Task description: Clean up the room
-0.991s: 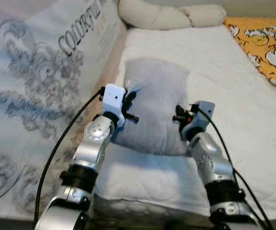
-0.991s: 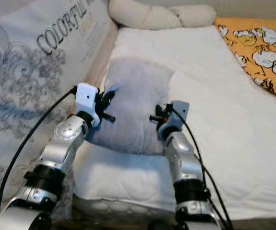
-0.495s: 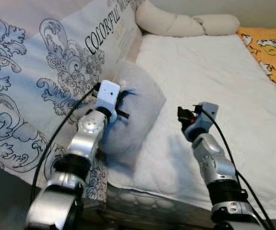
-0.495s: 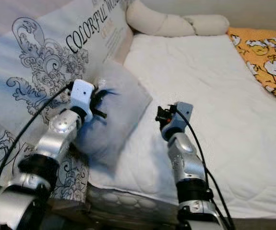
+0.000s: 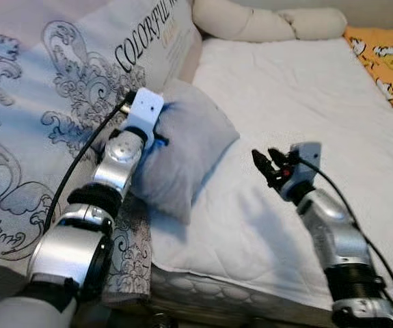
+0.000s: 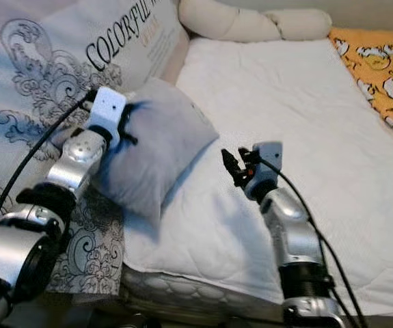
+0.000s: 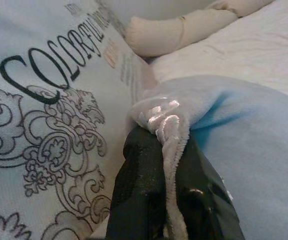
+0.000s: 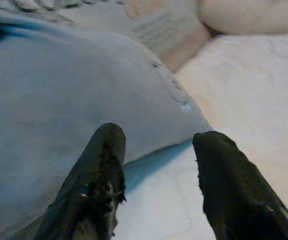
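Now the left tool point(image 7: 164, 200) pinches the grey pillow's point(image 5: 182, 147) side edge; the right tool point(image 8: 156, 190) gapes.

White quilted mattress point(image 5: 305, 89), patterned printed cover point(image 5: 52, 102) alongside, orange blanket point(image 5: 387, 55).

Silver arms, black cables, white wrist housings.
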Robot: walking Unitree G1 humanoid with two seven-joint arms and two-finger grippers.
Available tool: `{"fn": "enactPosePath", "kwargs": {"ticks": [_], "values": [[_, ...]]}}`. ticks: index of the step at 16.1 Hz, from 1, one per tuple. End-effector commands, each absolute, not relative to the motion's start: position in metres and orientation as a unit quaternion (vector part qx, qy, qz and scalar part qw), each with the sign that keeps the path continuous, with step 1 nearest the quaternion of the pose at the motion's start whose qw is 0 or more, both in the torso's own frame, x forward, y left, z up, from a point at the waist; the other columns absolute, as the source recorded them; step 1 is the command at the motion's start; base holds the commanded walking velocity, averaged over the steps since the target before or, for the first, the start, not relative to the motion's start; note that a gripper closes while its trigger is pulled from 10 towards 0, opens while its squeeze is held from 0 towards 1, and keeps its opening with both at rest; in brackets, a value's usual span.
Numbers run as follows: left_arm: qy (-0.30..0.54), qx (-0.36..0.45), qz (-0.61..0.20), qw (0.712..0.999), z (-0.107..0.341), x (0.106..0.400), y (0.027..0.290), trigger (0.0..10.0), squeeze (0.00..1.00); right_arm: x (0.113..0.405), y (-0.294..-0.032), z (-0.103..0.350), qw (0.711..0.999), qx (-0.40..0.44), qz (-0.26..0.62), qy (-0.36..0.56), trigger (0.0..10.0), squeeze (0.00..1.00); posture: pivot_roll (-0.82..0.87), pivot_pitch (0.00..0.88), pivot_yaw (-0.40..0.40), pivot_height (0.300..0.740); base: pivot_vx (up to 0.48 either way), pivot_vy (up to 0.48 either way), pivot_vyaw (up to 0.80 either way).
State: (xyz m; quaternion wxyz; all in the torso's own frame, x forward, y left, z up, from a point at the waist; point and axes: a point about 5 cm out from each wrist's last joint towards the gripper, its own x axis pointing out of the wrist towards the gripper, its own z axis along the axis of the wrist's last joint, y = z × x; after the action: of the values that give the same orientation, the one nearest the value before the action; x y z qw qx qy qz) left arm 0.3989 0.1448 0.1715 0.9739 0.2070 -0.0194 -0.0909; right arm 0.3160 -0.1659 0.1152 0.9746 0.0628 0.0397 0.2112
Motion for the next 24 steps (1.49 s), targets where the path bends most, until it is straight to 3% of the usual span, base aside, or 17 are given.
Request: {"fn": "enactPosePath", "kwargs": {"ticks": [1,5,9,12,13,17,20,22,24], "values": [[-0.053,0.220,-0.067,0.972,0.186,0.402,0.150,10.0,0.00,0.310,-0.161,0.118,0.966,0.060,0.250,0.037,10.0,1.00,-0.03,0.000,0.094,0.740,0.000,0.000,0.00],[-0.060,0.268,-0.107,0.956,0.164,0.391,0.132,10.0,0.00,0.283,-0.163,0.123,0.927,0.039,0.370,0.049,10.0,1.00,-0.03,0.000,0.094,0.740,0.000,0.000,0.00],[-0.064,0.306,-0.132,0.940,0.141,0.377,0.124,10.0,0.00,0.274,-0.173,0.121,0.914,0.018,0.398,0.070,10.0,1.00,-0.02,0.000,0.082,0.740,0.000,0.000,0.00],[-0.044,0.313,-0.144,0.938,0.142,0.379,0.137,10.0,0.00,0.268,-0.170,0.125,0.900,0.029,0.428,0.074,10.0,1.00,-0.01,0.000,0.079,0.740,0.000,0.000,0.00],[-0.045,0.316,-0.155,0.935,0.146,0.380,0.141,10.0,1.00,0.266,-0.170,0.126,0.896,0.032,0.436,0.076,10.0,1.00,-0.01,0.000,0.082,0.740,0.000,0.000,0.00],[-0.083,0.301,-0.154,0.937,0.164,0.377,0.155,10.0,1.00,0.263,-0.178,0.128,0.903,0.060,0.420,0.068,10.0,1.00,-0.03,0.000,0.108,0.740,0.000,0.000,0.00],[-0.121,0.209,-0.189,0.952,0.175,0.363,0.155,10.0,1.00,0.260,-0.182,0.133,0.911,0.069,0.404,0.045,10.0,1.00,-0.04,0.000,0.123,0.740,0.000,0.000,0.00],[-0.128,0.096,-0.196,0.967,0.178,0.351,0.152,10.0,1.00,0.263,-0.186,0.135,0.931,0.063,0.360,0.025,10.0,1.00,-0.04,0.000,0.119,0.740,0.000,0.000,0.00],[-0.118,0.074,-0.202,0.969,0.172,0.340,0.149,10.0,1.00,0.269,-0.186,0.134,0.951,0.058,0.304,0.022,10.0,1.00,-0.04,0.000,0.102,0.740,0.000,0.000,0.00]]}}
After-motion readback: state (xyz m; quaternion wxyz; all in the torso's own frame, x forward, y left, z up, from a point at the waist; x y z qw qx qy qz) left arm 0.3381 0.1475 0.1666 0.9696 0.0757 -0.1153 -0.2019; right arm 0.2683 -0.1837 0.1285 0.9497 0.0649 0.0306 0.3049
